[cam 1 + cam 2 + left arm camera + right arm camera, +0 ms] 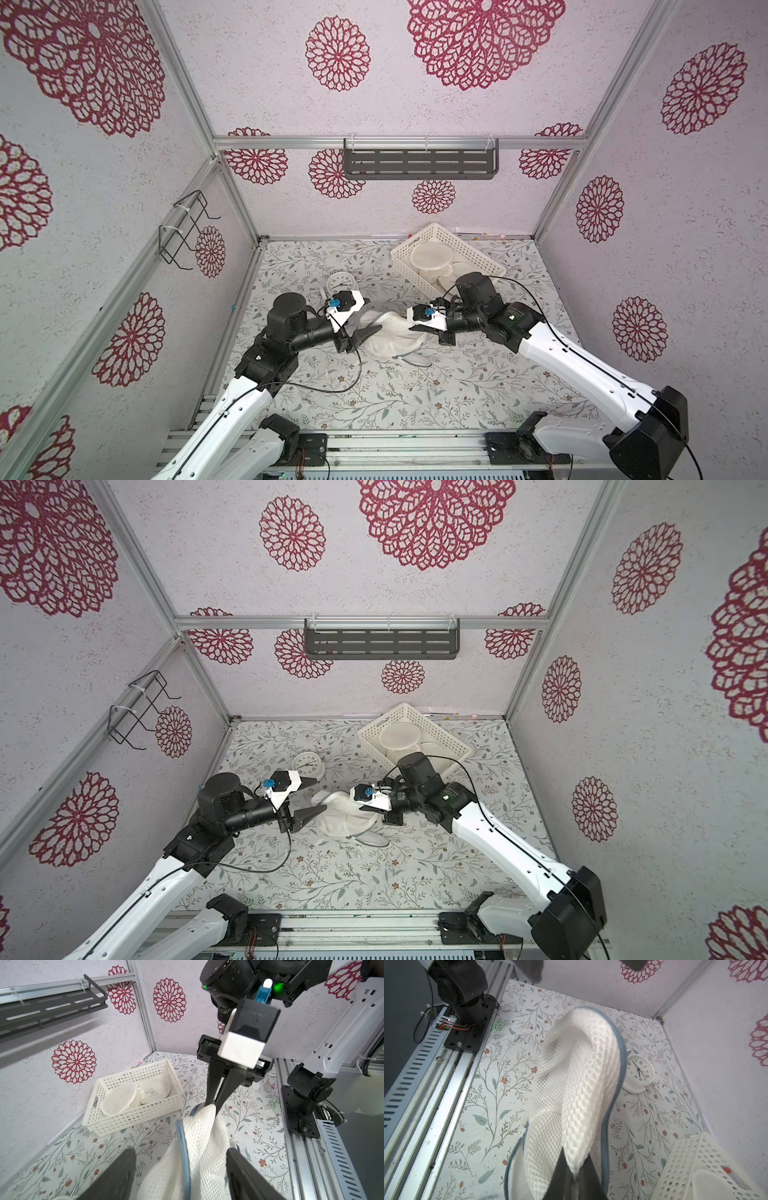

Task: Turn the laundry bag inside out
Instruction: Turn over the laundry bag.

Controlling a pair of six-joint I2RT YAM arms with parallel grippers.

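My right arm (552,345) hid part of the basket (411,270) in both top views; laundry bag (577,1095) ran off my right wrist view's edge.

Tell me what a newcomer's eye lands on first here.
The white mesh laundry bag with blue trim, mid-table, is pinched by the shut right claw while the open left claw straddles it. Behind sit a white perforated plastic basket of pale round discs and a white round alarm clock.
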